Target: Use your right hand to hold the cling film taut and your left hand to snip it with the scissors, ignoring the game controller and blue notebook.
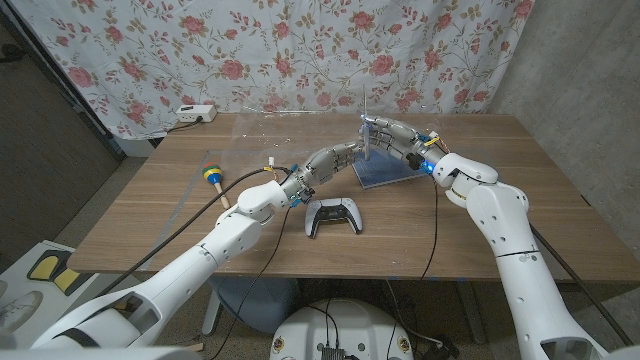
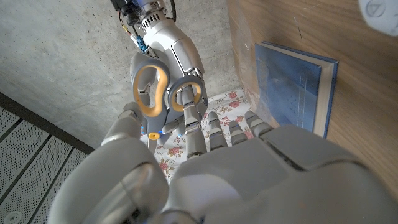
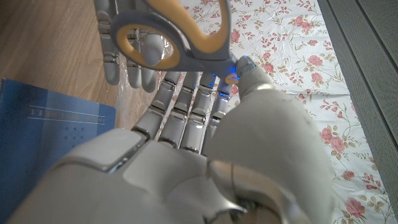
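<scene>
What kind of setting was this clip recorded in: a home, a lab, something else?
Most likely a makeshift lab or test room, not a home: a wooden table stands against a bare concrete wall, a floral cloth hangs as a backdrop, and a power strip sits at the table's far edge.

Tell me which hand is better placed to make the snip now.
Left. The left hand has a finger through one of the scissors handles, right by the right hand above the notebook. The film itself is hard to make out.
</scene>
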You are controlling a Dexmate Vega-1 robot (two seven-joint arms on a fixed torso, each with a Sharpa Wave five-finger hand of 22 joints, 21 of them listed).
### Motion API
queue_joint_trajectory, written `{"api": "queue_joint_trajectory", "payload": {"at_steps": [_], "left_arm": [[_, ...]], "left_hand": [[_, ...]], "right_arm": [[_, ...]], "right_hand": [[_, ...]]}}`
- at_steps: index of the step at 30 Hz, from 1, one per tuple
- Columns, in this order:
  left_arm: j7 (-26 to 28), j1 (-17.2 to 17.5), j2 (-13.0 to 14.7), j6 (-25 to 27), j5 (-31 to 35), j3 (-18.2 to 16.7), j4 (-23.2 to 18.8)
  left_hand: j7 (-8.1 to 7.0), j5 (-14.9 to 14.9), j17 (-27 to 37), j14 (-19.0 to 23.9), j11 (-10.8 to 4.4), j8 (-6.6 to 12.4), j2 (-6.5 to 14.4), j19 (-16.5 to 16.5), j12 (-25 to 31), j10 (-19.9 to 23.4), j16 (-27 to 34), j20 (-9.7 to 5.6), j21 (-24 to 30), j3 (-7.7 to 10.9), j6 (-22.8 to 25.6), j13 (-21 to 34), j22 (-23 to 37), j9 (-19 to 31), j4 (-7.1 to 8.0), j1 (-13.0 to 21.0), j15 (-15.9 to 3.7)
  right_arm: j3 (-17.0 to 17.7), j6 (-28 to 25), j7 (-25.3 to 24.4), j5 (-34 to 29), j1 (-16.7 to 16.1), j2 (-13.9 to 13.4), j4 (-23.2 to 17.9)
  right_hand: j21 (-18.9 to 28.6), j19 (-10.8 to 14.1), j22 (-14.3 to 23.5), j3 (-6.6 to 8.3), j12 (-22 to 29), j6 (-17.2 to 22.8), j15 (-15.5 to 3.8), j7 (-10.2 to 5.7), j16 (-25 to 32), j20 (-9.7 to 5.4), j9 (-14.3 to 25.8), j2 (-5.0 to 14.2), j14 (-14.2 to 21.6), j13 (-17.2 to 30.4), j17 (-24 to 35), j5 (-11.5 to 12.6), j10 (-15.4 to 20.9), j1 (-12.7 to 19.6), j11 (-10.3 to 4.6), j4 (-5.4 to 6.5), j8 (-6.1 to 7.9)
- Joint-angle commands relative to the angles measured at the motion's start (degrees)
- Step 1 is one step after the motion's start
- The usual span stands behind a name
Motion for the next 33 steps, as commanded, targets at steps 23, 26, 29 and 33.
{"api": "queue_joint_trajectory", "payload": {"at_steps": [23,26,29,33], "left_arm": [[2.49,0.53,0.63,0.88,2.00,0.25,-2.67],[2.73,0.73,0.74,0.98,1.90,0.16,-2.93],[2.46,0.86,0.83,0.81,1.71,0.14,-2.87],[2.56,1.06,0.84,0.45,1.70,0.03,-2.82]], "left_hand": [[0.02,0.01,0.28,0.03,-0.73,-0.21,0.29,0.33,0.38,0.72,0.29,0.39,0.48,-0.21,1.09,0.25,0.11,0.27,0.41,0.56,-0.12],[0.13,0.03,0.28,0.25,-0.81,-0.18,0.37,0.54,0.54,1.11,0.36,0.39,0.55,-0.25,1.38,0.28,0.11,0.28,0.41,0.62,-0.13],[0.11,0.11,0.27,0.36,-0.79,-0.16,0.60,0.60,0.68,1.48,0.38,0.42,0.56,-0.17,1.60,0.32,0.12,0.29,0.39,0.80,-0.07],[0.43,1.07,0.26,0.34,-0.82,-0.33,2.77,0.59,0.69,1.57,0.33,0.81,0.52,1.06,1.57,0.40,0.13,0.35,0.11,2.42,0.16]], "right_arm": [[-1.18,-0.78,-0.44,-0.38,-0.54,-0.02,-1.41],[-1.44,-0.57,-0.21,-0.54,-0.57,-0.22,-1.54],[-1.60,-0.85,-0.18,-0.64,-0.45,-0.45,-1.49],[-1.49,-1.12,-0.18,-0.52,-0.45,-0.47,-1.42]], "right_hand": [[1.27,-0.67,-0.07,-0.31,0.08,2.22,-9.71,-1.83,-0.53,-0.05,0.34,1.01,0.84,0.20,0.70,0.44,8.07,0.52,-7.48,-0.13,0.24],[1.35,-0.74,-0.09,-0.29,0.07,2.27,-9.66,-1.93,-0.60,-0.06,0.33,1.05,0.88,0.20,0.73,0.46,8.13,0.50,-7.52,-0.11,0.25],[1.46,-0.77,-0.11,-0.29,0.10,2.31,-9.64,-1.97,-0.68,-0.08,0.33,1.04,0.89,0.24,0.79,0.48,8.20,0.50,-7.43,-0.11,0.26],[1.58,-0.83,-0.13,-0.29,0.06,2.35,-9.62,-1.95,-0.82,-0.08,0.33,1.02,0.88,0.28,0.82,0.50,8.11,0.48,-7.46,-0.10,0.27]]}}
